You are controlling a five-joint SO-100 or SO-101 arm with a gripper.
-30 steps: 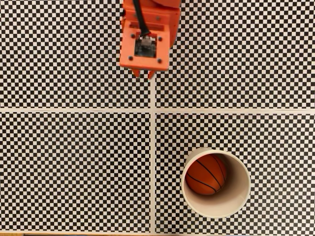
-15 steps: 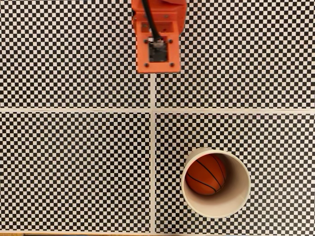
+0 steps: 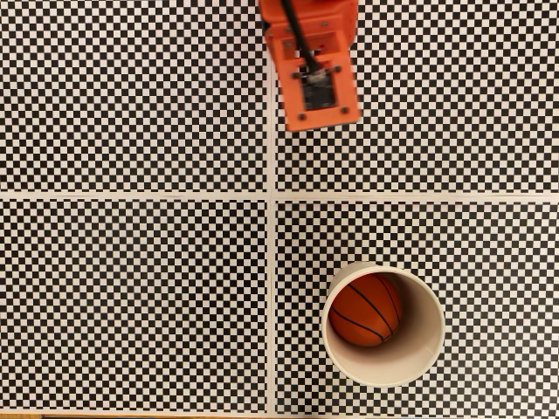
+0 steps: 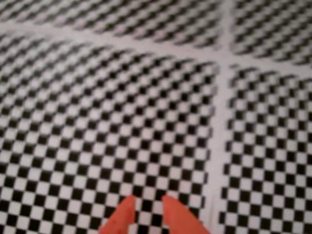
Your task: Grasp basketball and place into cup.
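The basketball, orange-red with black seams, lies inside the cup, a cream-white paper cup standing upright at the lower right of the fixed view. Far from it, at the top edge, the arm's orange wrist housing hangs tilted over the checkered mat and covers the fingers. In the wrist view my gripper pokes in from the bottom edge. A narrow gap with bare checkers shows between its two orange fingertips, and they hold nothing.
A black-and-white checkered mat covers the table, split into four by pale bands: one vertical, one horizontal. A sliver of table edge shows at the bottom left.
The arm's wrist housing has swung to the right along the top edge and turned slightly. The fingertips that showed below it a second ago are now covered. Ball and cup have not moved.
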